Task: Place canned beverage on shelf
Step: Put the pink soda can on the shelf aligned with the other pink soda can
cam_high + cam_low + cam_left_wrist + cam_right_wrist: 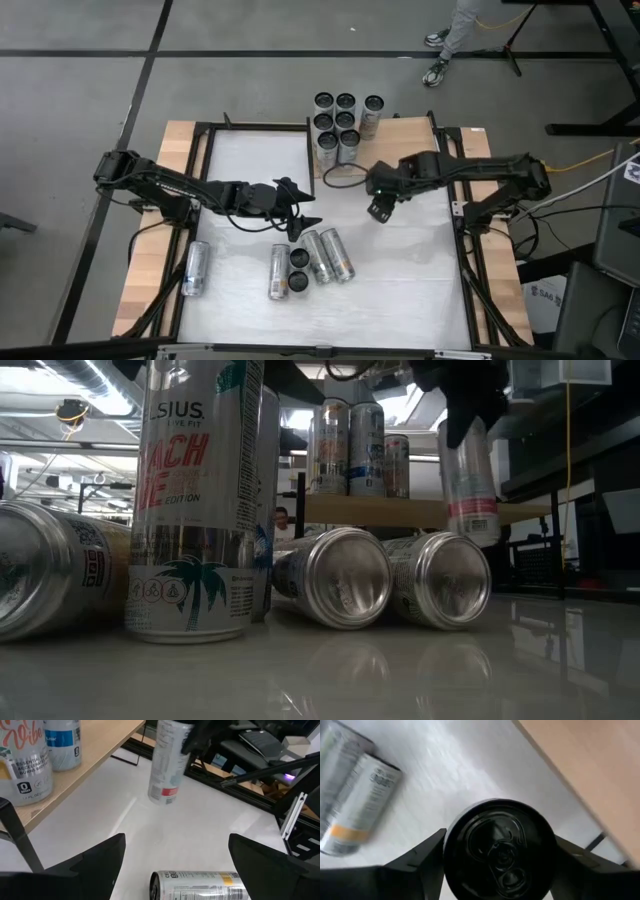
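Shelf (400,130): seven cans (335,122); tabletop (400,290): six cans (310,262).

— Where's your can?
— Your can (381,208), silver with a black top, hangs upright above the white table, clear of it, just beside the shelf.
— And the shelf (400,135)?
— Pale wood on black posts, seven cans standing at its left end.

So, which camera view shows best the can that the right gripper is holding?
The left wrist view: the held can hangs upright there, clear of the table, with its side and red band visible. The low view shows it beside the shelf. The right wrist view shows only its black top; in the high view the right gripper hides it.
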### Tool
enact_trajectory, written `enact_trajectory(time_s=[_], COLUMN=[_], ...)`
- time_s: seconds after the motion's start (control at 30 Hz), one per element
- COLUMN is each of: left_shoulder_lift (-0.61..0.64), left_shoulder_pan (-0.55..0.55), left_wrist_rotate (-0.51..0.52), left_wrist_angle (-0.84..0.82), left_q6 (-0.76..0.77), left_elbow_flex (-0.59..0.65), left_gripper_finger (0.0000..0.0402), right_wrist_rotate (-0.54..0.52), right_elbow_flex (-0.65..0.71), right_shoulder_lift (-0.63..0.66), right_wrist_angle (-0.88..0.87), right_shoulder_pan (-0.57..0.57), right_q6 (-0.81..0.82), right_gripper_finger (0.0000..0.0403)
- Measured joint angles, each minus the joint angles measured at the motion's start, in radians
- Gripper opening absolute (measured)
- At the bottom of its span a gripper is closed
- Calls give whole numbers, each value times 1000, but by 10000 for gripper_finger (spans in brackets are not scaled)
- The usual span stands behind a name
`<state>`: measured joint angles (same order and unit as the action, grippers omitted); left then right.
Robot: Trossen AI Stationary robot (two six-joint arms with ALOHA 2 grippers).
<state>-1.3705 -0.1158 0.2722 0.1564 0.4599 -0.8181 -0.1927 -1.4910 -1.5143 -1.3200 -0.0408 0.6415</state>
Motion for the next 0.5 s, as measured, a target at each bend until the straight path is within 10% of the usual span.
enact_trajectory(time_s=[0.5], left_shoulder_lift=[0], left_shoulder_pan=[0], left_wrist_rotate=[0], left_wrist_angle=[-5], left_q6=[0], left_elbow_flex=[0], left_gripper_finger=[349], right_wrist_rotate=[-172], right_elbow_flex=[-1], right_shoulder_lift=[-66], right_wrist_angle=[-63], right_shoulder_pan=[-168], right_q6=[664], right_gripper_finger=[257])
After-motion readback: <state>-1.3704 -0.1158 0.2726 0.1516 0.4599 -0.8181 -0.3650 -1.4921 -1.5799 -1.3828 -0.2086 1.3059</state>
